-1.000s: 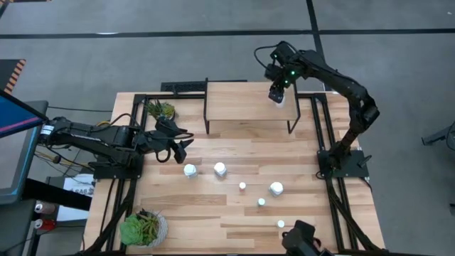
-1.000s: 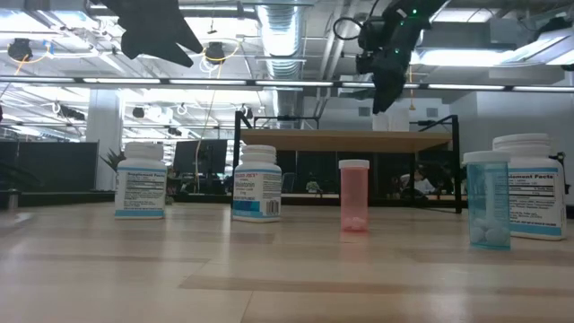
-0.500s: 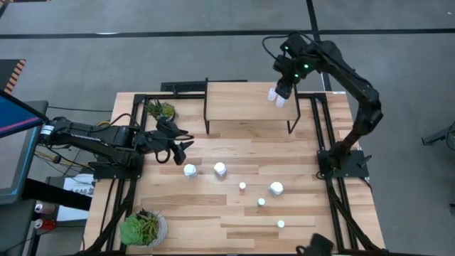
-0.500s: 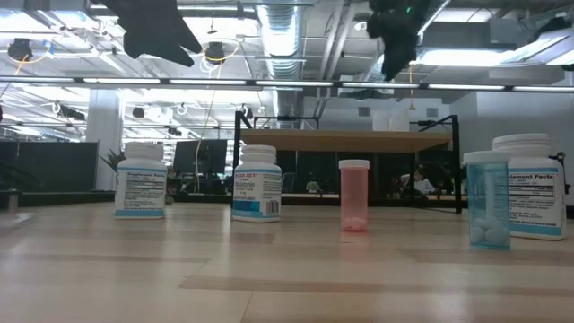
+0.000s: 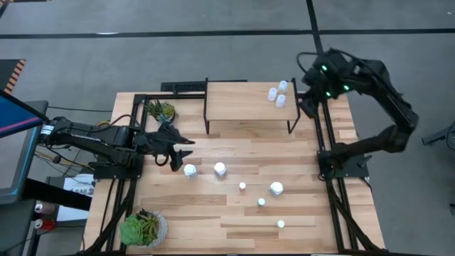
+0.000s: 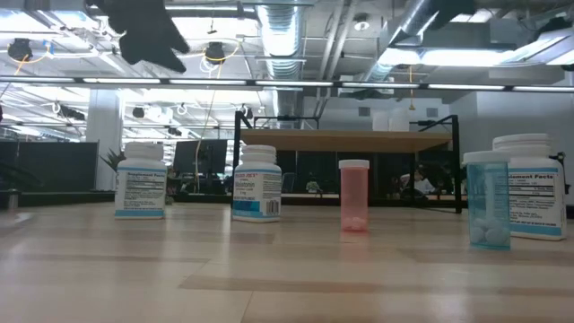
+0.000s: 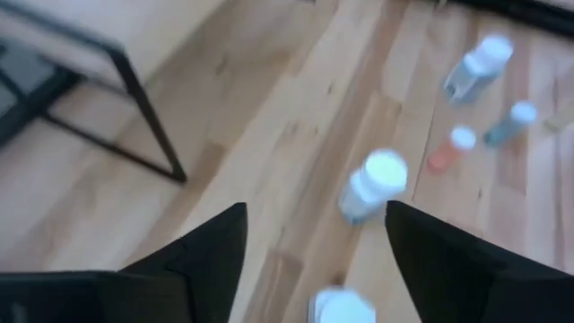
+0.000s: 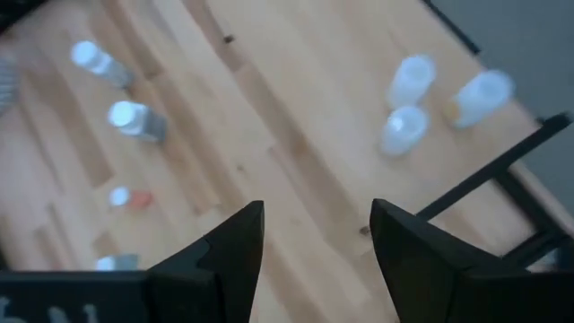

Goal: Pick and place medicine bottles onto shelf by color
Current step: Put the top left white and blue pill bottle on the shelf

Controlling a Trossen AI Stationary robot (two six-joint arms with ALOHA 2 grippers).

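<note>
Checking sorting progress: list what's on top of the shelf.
Three bottles stand clustered at the right end of the shelf; the rest of its top is bare. They look white.

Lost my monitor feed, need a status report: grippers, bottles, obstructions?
Right gripper open, empty, off the shelf's right end. Left gripper open, above the table bottles. Three bottles on shelf. No obstructions seen.

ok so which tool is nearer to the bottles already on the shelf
The right. The right tool is just off the shelf's right end, close to the three bottles in that corner. The left tool is out over the table near the shelf's front left leg.
</note>
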